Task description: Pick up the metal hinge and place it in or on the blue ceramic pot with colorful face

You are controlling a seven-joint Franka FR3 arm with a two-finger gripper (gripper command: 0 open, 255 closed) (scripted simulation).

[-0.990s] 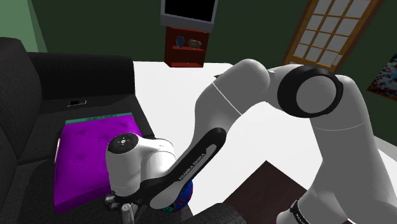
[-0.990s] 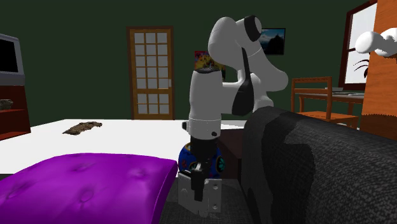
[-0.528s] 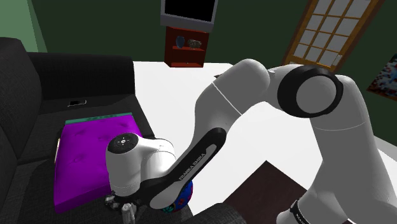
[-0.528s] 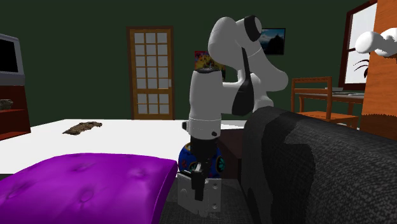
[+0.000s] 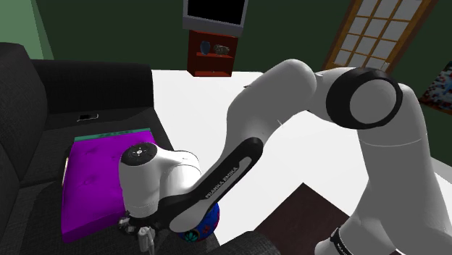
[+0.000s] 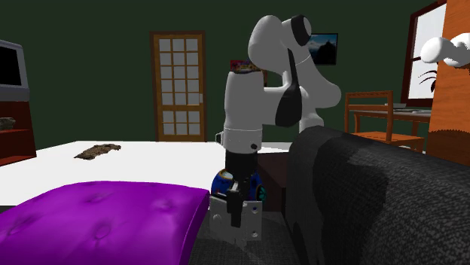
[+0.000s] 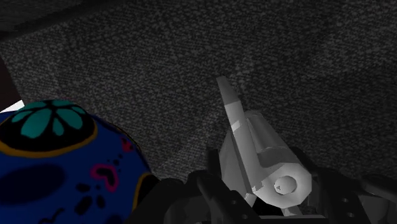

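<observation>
My black gripper (image 6: 236, 209) hangs just above the dark sofa seat (image 6: 226, 252) and is shut on the grey metal hinge (image 6: 248, 218), whose flat leaves hang tilted on either side of the fingers. In the wrist view the hinge (image 7: 253, 159) shows its barrel and one leaf sticking out from between the fingers, over the seat fabric. The round blue pot (image 7: 57, 165), with a teal flower and pink and orange marks, stands right beside the gripper. It sits just behind the hand (image 6: 223, 181) in the second exterior view. In the shoulder view the pot (image 5: 203, 223) peeks out under the forearm.
A purple cushion (image 5: 101, 174) lies on the seat at the shoulder view's left of the gripper. The sofa's dark arm (image 6: 354, 203) rises close on the second exterior view's right. A dark low table (image 5: 304, 217) stands by the stand. A red shelf (image 5: 211, 52) is far back.
The hand has risen a little and turned slightly, carrying the hinge up off the seat. The hinge now hangs tilted. The pot has not moved.
</observation>
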